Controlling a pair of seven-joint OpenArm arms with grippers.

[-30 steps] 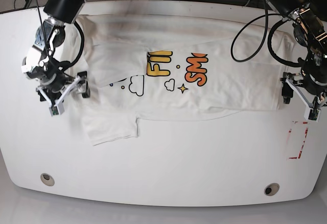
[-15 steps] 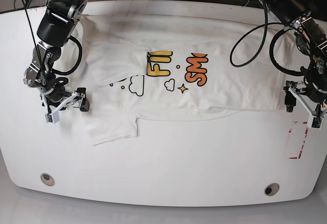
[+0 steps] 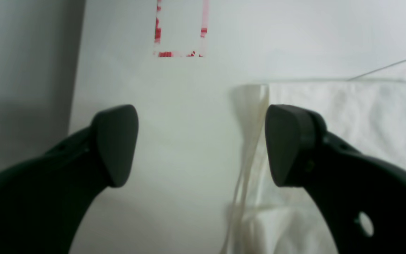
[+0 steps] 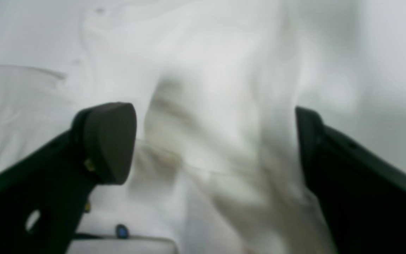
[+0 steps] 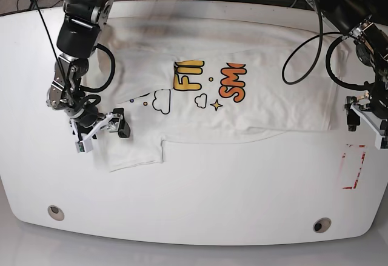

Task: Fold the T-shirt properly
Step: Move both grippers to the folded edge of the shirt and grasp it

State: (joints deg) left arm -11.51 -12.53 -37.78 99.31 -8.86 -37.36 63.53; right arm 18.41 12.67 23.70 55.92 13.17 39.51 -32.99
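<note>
The white short-sleeved cotton T-shirt point(image 5: 242, 96) with yellow and orange printed letters lies spread on the white rounded tabletop point(image 5: 200, 199), partly folded, its print facing up near the middle. One sleeve sticks out toward the near edge on the base view's left side, and the shirt's straight side edge ends toward the base view's right.

The right hand point(image 5: 100, 131), on the base view's left, hangs low over that protruding sleeve, at the corner where sleeve meets body. Its two dark fingers stand wide apart, released, with nothing between them but the cloth below; in the right wrist view the rumpled white fabric fills the gap between the fingers point(image 4: 108, 141). Whether the fingertips touch the cloth cannot be told, as that view is blurred.

The left hand point(image 5: 365, 120), on the base view's right, sits just beyond the shirt's side edge, also spread open and grasping nothing. In the left wrist view one dark finger point(image 3: 287, 144) is over the layered edge of the fabric while the other is over bare tabletop, so the edge of the shirt point(image 3: 347, 120) runs between them, close to the finger on the cloth side. A faded red rectangular tape outline point(image 5: 353, 166) marks the tabletop near this hand, apart from the shirt.
</note>
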